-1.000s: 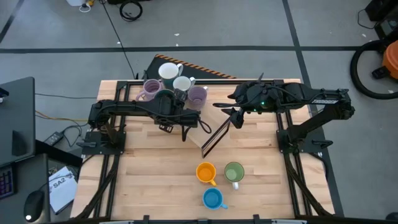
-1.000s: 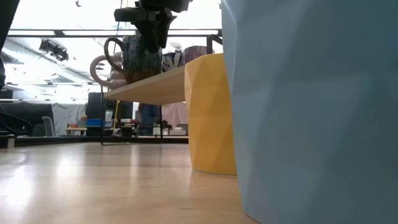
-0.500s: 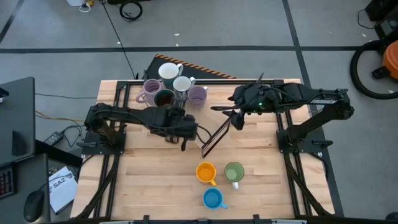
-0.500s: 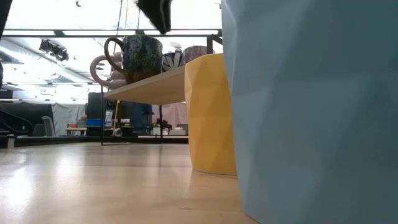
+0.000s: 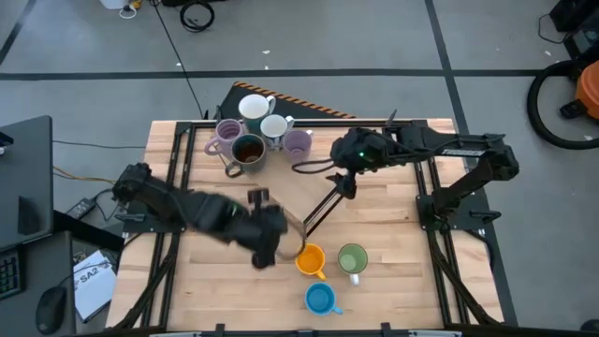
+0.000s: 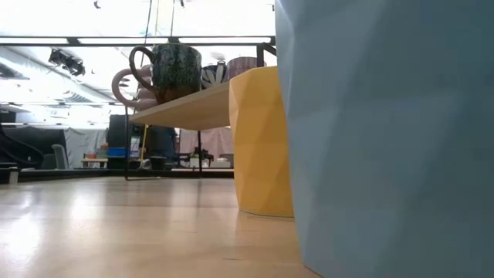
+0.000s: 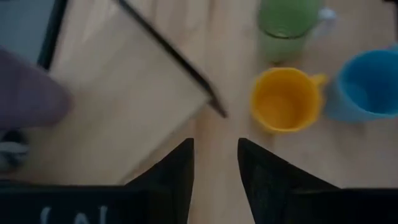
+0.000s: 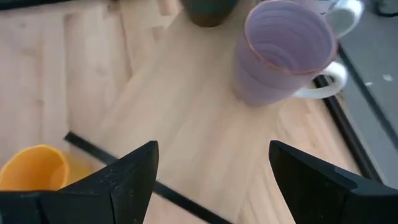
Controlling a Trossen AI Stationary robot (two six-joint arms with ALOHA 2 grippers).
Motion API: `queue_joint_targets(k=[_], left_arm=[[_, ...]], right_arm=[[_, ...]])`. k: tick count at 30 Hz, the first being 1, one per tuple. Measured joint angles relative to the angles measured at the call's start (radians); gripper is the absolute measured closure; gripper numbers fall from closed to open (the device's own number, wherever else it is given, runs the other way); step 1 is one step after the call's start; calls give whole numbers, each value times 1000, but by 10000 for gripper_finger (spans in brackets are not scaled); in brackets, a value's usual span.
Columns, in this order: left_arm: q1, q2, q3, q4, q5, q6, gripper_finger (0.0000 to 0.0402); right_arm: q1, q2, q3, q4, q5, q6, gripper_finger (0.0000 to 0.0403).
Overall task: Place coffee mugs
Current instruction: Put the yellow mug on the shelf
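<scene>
Five coffee mugs stand on a raised wooden shelf (image 5: 285, 183) at the far side: two white (image 5: 253, 108) (image 5: 273, 126), two lilac (image 5: 227, 134) (image 5: 297, 143) and a dark brown one (image 5: 247, 150). An orange mug (image 5: 309, 259), a green mug (image 5: 352, 259) and a blue mug (image 5: 320, 299) stand upright on the table near the front. My left gripper (image 5: 267, 253) hangs just left of the orange mug (image 7: 286, 99), open and holding nothing. My right gripper (image 5: 344, 185) hovers open over the shelf's right edge, near a lilac mug (image 8: 283, 53).
The shelf's black frame edge (image 5: 323, 206) runs slantwise between the two grippers. In the low view the blue mug (image 6: 386, 139) and the orange mug (image 6: 262, 139) fill the right half, and the dark brown mug (image 6: 176, 69) stands on the shelf behind them. Bare tabletop lies at the near left.
My left gripper has left the dark brown mug standing on the shelf, risen, and swung quickly toward the table's near edge, to beside the orange mug. My right gripper has shifted a little toward the left and lower over the shelf. The mugs have kept their places.
</scene>
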Motion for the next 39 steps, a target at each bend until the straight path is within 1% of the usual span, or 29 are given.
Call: queue_joint_targets(k=[4, 10, 12, 15, 19, 25, 29, 33, 35, 36, 39], left_arm=[[-86, 0, -78, 106, -29, -121, 283], [-162, 2, -156, 232, -99, -317, 285], [-176, 3, -166, 269, -119, -347, 285], [-183, 3, -167, 327, -122, -347, 285], [-183, 13, -168, 390, -83, -302, 285], [-163, 68, -168, 490, -35, -345, 285], [-142, 117, -168, 497, 45, -425, 285], [-120, 155, -168, 507, 176, -516, 285], [-114, 173, -168, 504, 202, -537, 285], [-112, 183, -168, 504, 203, -523, 285], [-111, 212, -168, 498, 209, -389, 285]], right_arm=[[19, -17, 0, -53, -49, 13, 92], [121, -25, 0, -166, -55, 54, 93], [159, -25, 0, -190, -55, 75, 94], [205, -25, 0, -202, -55, 109, 94], [254, -25, 0, -222, -55, 176, 94], [337, -25, 0, -248, -51, 321, 94], [390, -22, 0, -286, -34, 369, 94], [424, -22, 0, -297, -29, 403, 94], [433, -22, 0, -299, -22, 420, 94], [435, -22, 0, -298, -18, 426, 94], [440, -22, 0, -287, -1, 429, 94]])
